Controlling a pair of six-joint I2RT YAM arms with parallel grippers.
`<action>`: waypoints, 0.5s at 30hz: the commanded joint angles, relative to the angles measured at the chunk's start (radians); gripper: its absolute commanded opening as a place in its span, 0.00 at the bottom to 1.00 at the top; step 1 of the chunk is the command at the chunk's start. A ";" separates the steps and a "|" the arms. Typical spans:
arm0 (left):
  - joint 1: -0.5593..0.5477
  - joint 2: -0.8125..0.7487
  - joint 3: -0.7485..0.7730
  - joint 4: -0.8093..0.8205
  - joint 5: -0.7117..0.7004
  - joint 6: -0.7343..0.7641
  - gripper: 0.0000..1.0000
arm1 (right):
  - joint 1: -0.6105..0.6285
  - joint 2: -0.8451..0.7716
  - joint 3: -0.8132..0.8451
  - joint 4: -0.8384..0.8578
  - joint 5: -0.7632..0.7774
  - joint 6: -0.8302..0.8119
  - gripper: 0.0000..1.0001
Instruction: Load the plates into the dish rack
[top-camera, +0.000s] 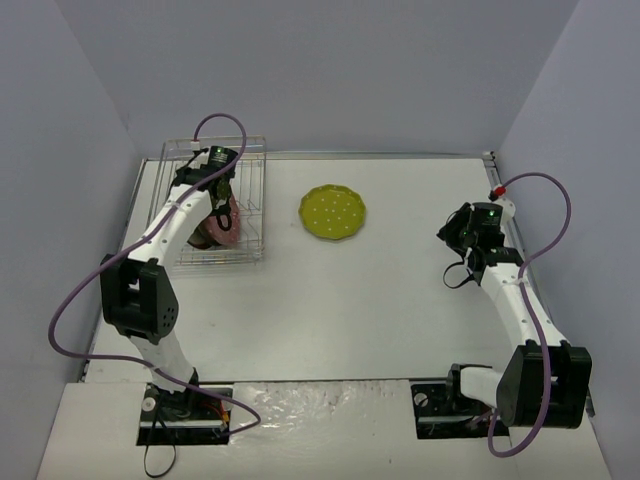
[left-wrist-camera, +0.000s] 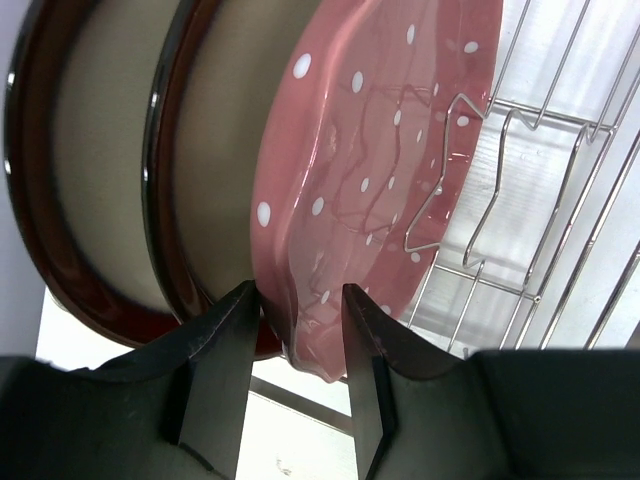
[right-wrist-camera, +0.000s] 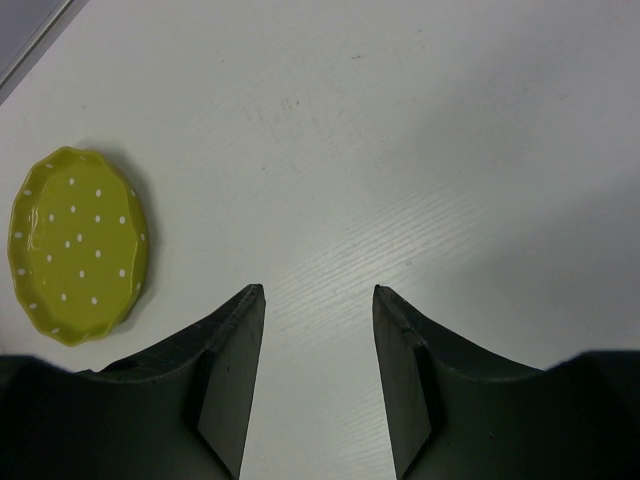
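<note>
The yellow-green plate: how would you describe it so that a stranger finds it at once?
On the white table, find the wire dish rack at the far left. Just to its right, the yellow-green plate lies flat by itself. It is the only plate outside the rack; the pink plate stands inside it.

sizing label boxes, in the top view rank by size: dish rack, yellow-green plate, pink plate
1. dish rack, clearly largest
2. yellow-green plate, lying flat
3. pink plate: looks smaller, but stands on edge, partly hidden by the left arm, so unsure
</note>
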 joint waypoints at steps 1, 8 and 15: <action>-0.015 -0.057 0.093 0.008 -0.044 0.018 0.34 | 0.010 -0.004 0.001 0.047 -0.001 0.000 0.44; -0.029 -0.080 0.118 -0.008 -0.071 0.036 0.35 | 0.014 -0.008 0.001 0.048 -0.001 0.002 0.44; -0.051 -0.104 0.159 -0.052 -0.117 0.052 0.35 | 0.023 -0.008 0.004 0.046 0.002 0.006 0.45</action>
